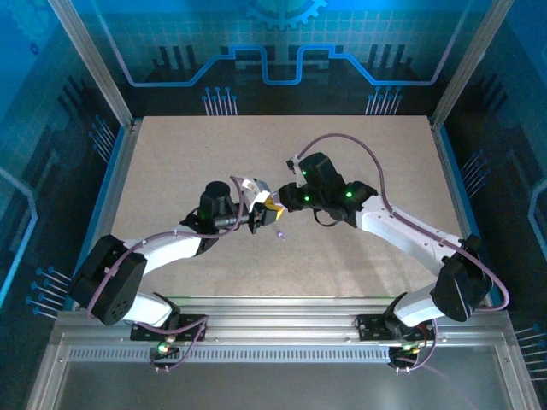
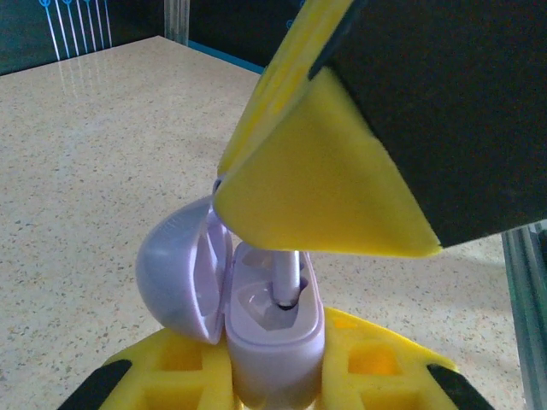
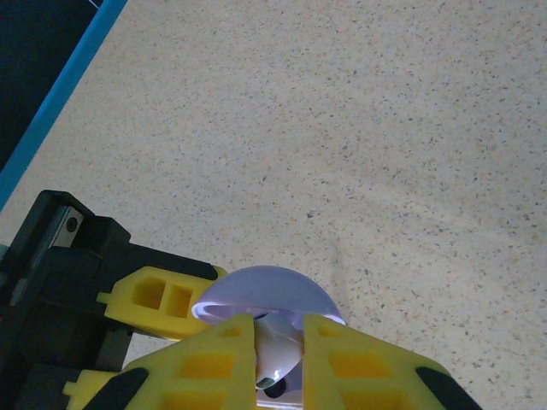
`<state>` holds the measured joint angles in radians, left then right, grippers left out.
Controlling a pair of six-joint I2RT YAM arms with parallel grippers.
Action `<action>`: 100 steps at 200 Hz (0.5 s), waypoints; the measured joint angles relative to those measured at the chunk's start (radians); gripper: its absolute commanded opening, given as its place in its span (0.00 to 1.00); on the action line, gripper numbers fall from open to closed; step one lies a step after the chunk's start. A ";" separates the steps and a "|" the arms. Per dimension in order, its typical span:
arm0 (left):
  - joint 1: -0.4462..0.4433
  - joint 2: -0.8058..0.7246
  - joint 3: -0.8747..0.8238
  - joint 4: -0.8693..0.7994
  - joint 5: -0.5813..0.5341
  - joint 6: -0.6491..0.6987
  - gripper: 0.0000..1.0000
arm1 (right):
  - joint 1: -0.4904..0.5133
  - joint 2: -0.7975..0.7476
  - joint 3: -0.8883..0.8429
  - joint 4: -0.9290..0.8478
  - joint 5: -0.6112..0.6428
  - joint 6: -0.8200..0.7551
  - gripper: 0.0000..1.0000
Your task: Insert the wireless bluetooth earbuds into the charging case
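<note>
Speckled table [image 1: 171, 171] | left gripper [image 2: 273, 377] clamps open charging case [image 2: 273, 333] | right gripper [image 3: 280, 342] pinches earbud [image 2: 288, 278] (probably touching its socket)

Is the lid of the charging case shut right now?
No, the charging case stands open in the left wrist view, its lavender lid swung off to one side and the inner cavity exposed.

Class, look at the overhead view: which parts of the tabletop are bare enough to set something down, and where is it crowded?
Bare: the far strip of the table along the back wall, plus both far corners beside the side rails. Crowded: the middle, where the left gripper and right gripper meet around the charging case and an earbud.
</note>
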<state>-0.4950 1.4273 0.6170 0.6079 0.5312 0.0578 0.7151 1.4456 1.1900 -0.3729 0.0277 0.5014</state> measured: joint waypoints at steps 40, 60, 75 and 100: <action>0.000 -0.002 0.003 -0.010 0.003 -0.006 0.07 | 0.007 0.000 0.000 0.000 0.010 -0.033 0.16; 0.000 -0.002 0.003 -0.013 0.009 -0.006 0.07 | 0.012 0.000 0.000 -0.001 0.017 -0.064 0.16; 0.000 -0.002 0.004 -0.016 0.009 -0.006 0.07 | 0.013 0.000 0.000 -0.002 0.018 -0.085 0.16; 0.000 -0.007 0.005 -0.027 0.013 -0.006 0.07 | 0.018 0.000 0.001 -0.005 0.017 -0.124 0.16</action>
<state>-0.4950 1.4200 0.6216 0.5808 0.5442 0.0521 0.7326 1.4456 1.1908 -0.3779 0.0448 0.3775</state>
